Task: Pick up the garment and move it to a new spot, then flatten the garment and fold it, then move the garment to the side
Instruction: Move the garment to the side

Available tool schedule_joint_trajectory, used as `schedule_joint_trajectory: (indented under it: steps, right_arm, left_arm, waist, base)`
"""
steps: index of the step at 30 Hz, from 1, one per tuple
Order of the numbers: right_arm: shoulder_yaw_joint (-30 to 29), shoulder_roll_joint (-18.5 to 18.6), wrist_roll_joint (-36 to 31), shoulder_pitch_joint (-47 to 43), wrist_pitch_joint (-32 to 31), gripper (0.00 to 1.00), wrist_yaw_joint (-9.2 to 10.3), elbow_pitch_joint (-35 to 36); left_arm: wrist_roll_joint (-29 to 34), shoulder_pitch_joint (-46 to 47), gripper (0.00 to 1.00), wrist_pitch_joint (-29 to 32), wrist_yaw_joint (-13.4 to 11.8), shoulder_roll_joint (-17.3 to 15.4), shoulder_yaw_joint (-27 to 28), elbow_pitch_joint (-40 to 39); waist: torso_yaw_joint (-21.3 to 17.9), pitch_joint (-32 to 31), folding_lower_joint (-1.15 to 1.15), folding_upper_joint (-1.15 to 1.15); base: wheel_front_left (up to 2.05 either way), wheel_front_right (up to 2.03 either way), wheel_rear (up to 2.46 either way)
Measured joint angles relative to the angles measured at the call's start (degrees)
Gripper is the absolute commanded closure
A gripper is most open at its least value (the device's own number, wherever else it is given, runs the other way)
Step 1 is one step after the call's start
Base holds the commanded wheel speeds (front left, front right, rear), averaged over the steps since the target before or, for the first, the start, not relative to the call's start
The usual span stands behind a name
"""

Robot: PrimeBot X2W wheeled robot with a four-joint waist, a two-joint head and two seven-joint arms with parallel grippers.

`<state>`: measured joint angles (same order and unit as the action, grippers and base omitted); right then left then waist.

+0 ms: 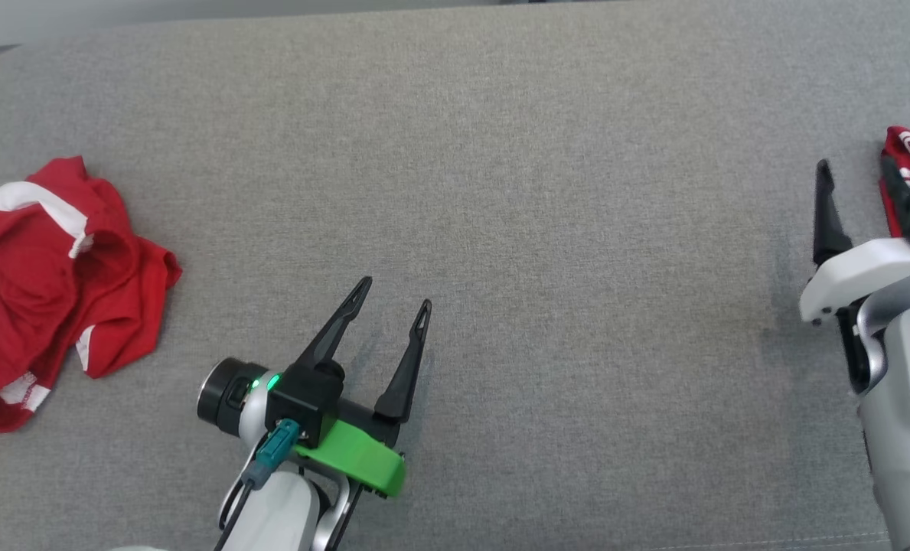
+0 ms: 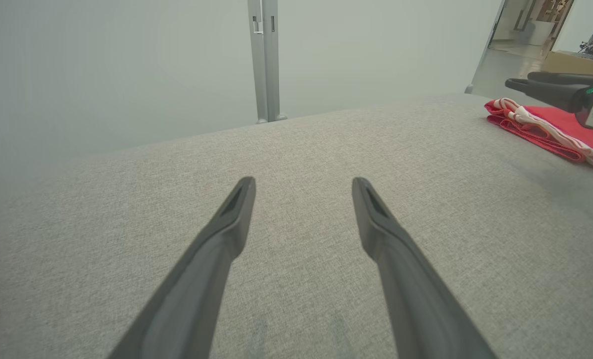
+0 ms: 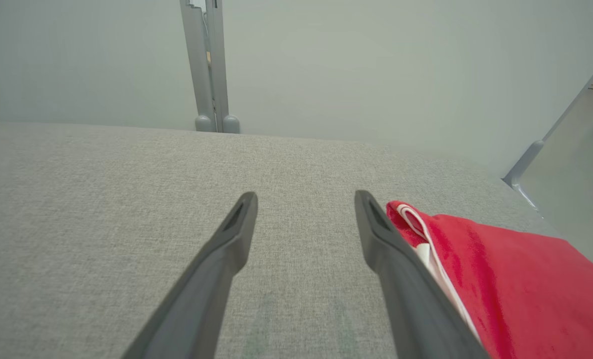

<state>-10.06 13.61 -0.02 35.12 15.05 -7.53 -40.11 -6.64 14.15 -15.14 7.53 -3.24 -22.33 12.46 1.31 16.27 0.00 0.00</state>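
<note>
While open, right tool [image 3: 306, 199] beside garment [image 3: 500, 269].

Left claw [image 1: 395, 293]: black fingers [image 1: 406, 367], green bracket [image 1: 355, 459], teal plug [image 1: 277, 444], white forearm [image 1: 271, 516].

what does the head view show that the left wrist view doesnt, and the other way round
Head view adds: most of the crumpled red garment at the left of the grey cushion. Left wrist view adds: a grey post and a doorway behind the cushion. Both: the open left tool over bare cushion, and the folded red garment at the right with the open right tool next to it.
</note>
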Motion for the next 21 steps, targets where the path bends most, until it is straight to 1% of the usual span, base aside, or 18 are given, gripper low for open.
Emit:
schedule_joint_trajectory:
  steps: [4, 9, 10, 13, 21]
  right_arm:
    - [3.65, -2.18, 3.04, -4.58, 0.0, 0.0, 0.0, 2.24]
    - [7.06, -4.26, 4.54, -10.0, 0.0, 0.0, 0.0, 3.96]
    - [7.33, -4.58, 4.95, -10.84, 0.0, 0.0, 0.0, 4.28]
    - [8.73, -6.14, 5.56, -14.14, -0.01, 0.0, 0.0, 5.19]
    - [9.77, -7.84, 6.75, -19.53, 0.0, 0.0, 0.0, 7.22]
  left_arm:
    - [0.19, -2.52, 0.0, 0.0, 0.0, 0.12, 2.31, 1.07]
    - [0.18, -5.52, 0.0, 0.0, -0.6, 0.19, 6.67, 2.64]
    - [0.03, -6.17, 0.0, 0.0, -1.02, 0.2, 7.8, 2.85]
    - [0.11, -8.6, 0.0, 0.0, -1.2, 0.2, 11.24, 3.79]
    - [0.7, -11.8, 0.0, 0.0, -2.01, 0.27, 17.0, 6.02]
  waist:
    - [0.75, -3.02, 0.0, 0.0]
    - [1.7, -6.53, 0.0, 0.0]
    - [1.86, -7.26, 0.0, 0.0]
    - [2.28, -10.08, 0.0, 0.0]
    - [2.36, -14.96, 0.0, 0.0]
  base:
    - [0.0, 0.0, 0.0]
    - [0.0, 0.0, 0.0]
    - [0.0, 0.0, 0.0]
    - [0.0, 0.0, 0.0]
    - [0.0, 0.0, 0.0]
